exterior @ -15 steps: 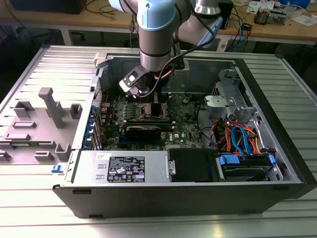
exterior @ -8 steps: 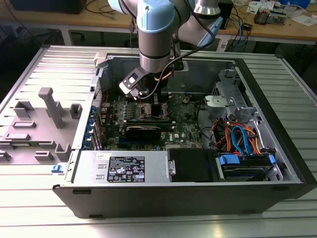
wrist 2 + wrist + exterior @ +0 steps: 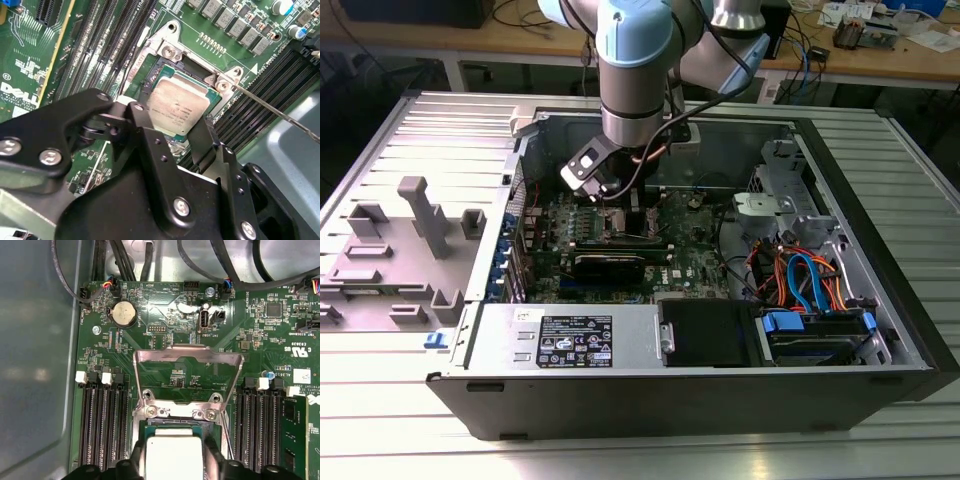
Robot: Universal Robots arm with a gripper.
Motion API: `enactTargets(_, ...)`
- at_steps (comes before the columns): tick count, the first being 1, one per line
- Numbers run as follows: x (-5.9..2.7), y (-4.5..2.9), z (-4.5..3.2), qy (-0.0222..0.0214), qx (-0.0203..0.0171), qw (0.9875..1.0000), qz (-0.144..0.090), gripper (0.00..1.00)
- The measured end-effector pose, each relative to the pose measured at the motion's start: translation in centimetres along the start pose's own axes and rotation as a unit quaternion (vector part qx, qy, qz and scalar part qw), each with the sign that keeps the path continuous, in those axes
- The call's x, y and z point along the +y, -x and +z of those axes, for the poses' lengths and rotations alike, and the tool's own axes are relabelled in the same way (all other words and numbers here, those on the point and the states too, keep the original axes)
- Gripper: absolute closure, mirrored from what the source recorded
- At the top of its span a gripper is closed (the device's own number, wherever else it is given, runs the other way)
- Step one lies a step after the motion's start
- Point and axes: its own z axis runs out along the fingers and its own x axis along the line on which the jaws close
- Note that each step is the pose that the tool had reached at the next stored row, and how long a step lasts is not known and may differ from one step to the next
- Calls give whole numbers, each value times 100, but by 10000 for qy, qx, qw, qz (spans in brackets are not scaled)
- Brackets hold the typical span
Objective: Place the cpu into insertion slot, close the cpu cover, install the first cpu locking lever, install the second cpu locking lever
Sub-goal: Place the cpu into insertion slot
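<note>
In the exterior view my arm (image 3: 635,70) drops straight into the open computer case (image 3: 650,395) lying on the counter (image 3: 380,430). The wrist is vertical and the claw (image 3: 608,195) sits low over the motherboard, so the chip meets the board flat.

In the second wrist view the claw pinches the cpu (image 3: 182,102) by opposite edges, squarely over its socket; I judge it seated or nearly so. A locking lever (image 3: 280,116) is swung aside.

In the first wrist view the cpu cover (image 3: 187,356) is tipped back open, leaving the socket free.
</note>
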Motion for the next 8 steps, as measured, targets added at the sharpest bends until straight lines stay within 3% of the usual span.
enactTargets(4, 4, -5, -25, 7, 4, 10000, -1, 46)
enactTargets(8, 3, -3, -50, 1, -22, 10000, 8, 46)
